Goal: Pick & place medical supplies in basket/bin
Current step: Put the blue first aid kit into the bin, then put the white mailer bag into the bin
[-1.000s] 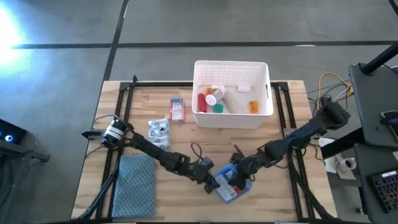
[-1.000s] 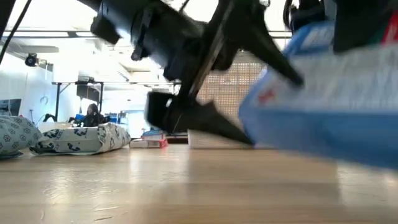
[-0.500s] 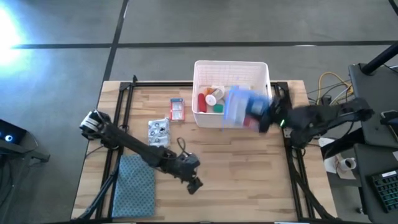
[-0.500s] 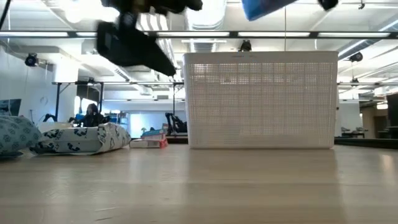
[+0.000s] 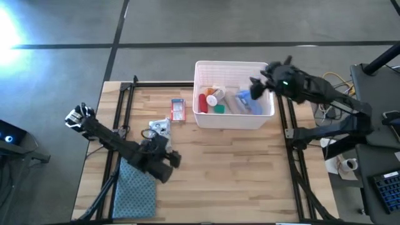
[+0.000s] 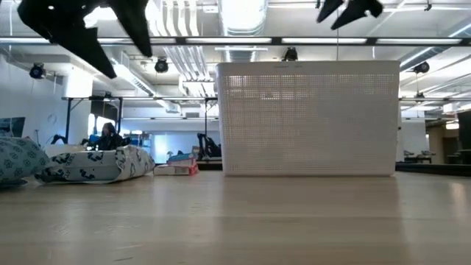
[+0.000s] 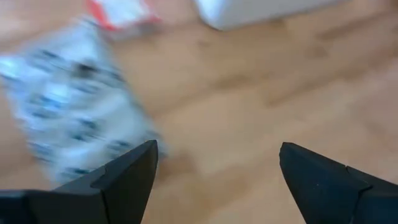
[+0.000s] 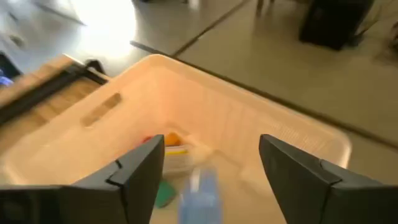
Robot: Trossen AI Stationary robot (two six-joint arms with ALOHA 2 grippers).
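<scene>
The right hand (image 5: 257,84) hangs with fingers spread over the 3 o'clock end of the white bin (image 5: 233,121), and the blue first-aid packet (image 5: 247,102) lies inside the bin beneath it, beside the pill bottles (image 5: 214,97). The left hand (image 5: 167,164), also spread and empty, hovers at 7 o'clock on the tabletop (image 5: 250,169), just beside the white printed pouch (image 5: 160,130) and above the folded cloth (image 5: 134,184).

The likeliest trouble is the left hand closing on the cloth instead of the pouch, since the two lie close together. The soft pouch could also slip from a shallow pinch. The red-white small box (image 5: 177,110) waits at 10 o'clock.

The bin's perforated wall hides its contents in the low view, and the wrist view of the pouch is blurred.
</scene>
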